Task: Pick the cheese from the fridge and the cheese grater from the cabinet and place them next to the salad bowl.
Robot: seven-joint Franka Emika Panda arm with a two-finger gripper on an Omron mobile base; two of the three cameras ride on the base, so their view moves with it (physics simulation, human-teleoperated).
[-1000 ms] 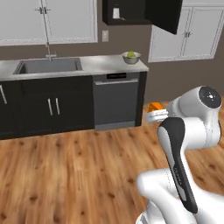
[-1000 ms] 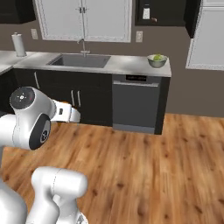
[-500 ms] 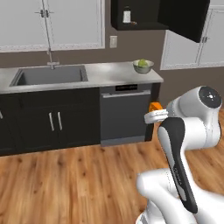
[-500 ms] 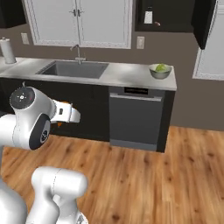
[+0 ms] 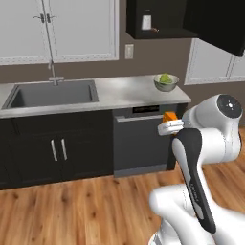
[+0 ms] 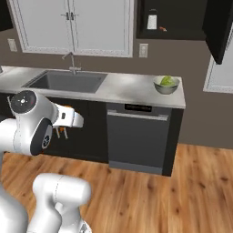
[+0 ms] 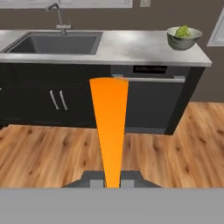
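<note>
One grey counter (image 5: 119, 93) w/ sink (image 5: 52, 93)

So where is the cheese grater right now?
The cheese grater stands inside the open dark cabinet on the wall, above and a little left of the salad bowl on the counter; the right base view shows it there too.

A kitchen: steel sink (image 5: 52, 94) in a grey counter (image 5: 124, 93), dishwasher (image 5: 141, 141), wall cabinets (image 5: 79, 28), wooden floor (image 5: 81, 210).

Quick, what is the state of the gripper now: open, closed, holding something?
Gripper: closed, holding the cheese, the orange wedge, between its jaws.
</note>
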